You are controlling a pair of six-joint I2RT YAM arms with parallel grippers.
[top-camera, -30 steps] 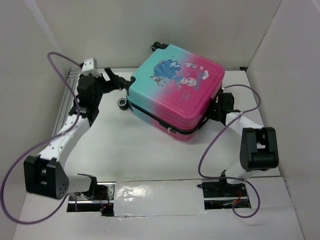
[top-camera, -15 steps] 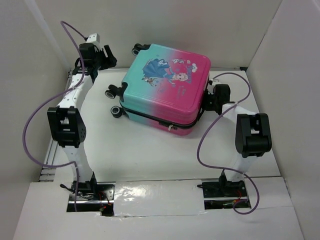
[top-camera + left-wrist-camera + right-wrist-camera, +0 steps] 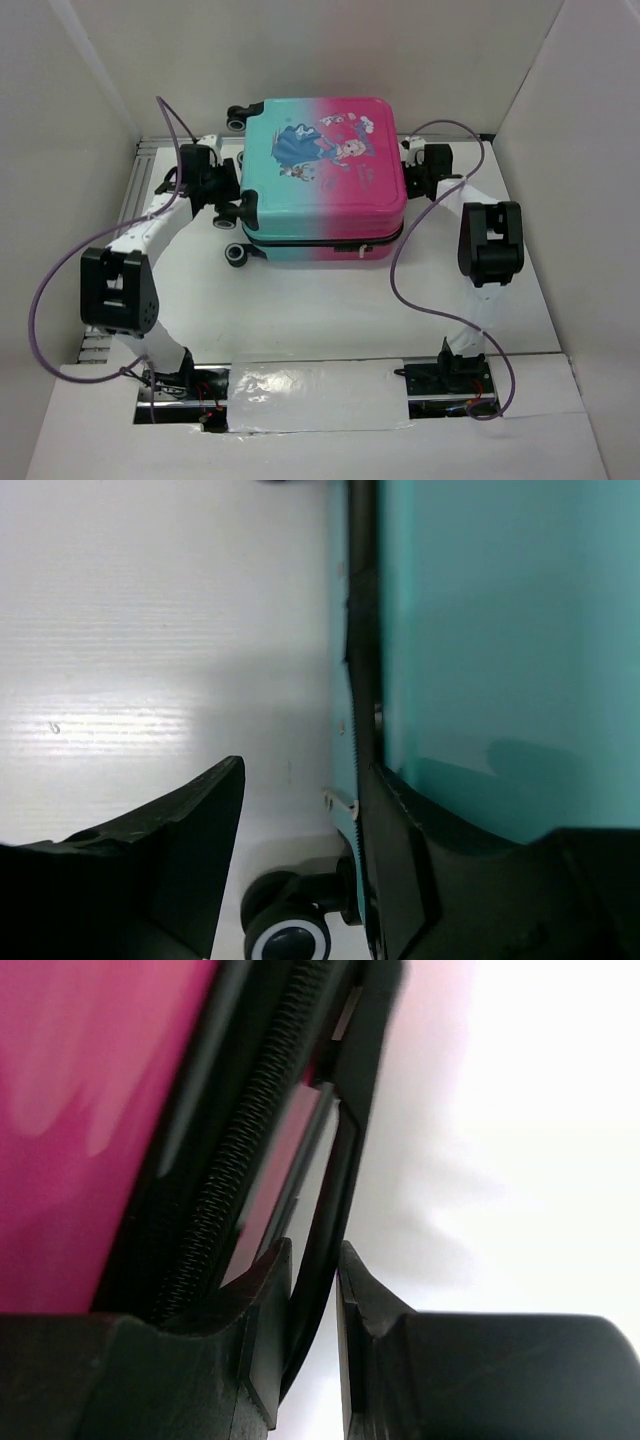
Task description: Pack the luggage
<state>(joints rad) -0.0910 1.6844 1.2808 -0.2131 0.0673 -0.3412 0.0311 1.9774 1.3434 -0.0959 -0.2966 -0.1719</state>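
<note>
The luggage (image 3: 322, 172) lies flat and closed against the middle of the bench's (image 3: 330, 300) far edge, printed shell up. Its long axis runs left to right, with the wheels (image 3: 236, 254) toward the left edge and the pink end toward the right edge. It sits between the two arms, one at each end, so neither is clearly nearer. The left gripper (image 3: 225, 188) is at the teal end with its fingers (image 3: 190, 850) spread apart: one lies against the shell beside the zipper seam (image 3: 362, 660), the other over bare bench, and a wheel shows just below them. The right gripper (image 3: 410, 172) is at the pink end, its fingers (image 3: 262, 1300) drawn almost together on a thin black loop (image 3: 335, 1190) beside the zip, probably a handle. The next move likely depends on that right-hand hold, with the left gripper bracing the wheel end. The bench is smooth and white, so the case should slide. White walls (image 3: 60, 110) stand close behind and to both sides, and most of the free room lies toward the near edge.
</note>
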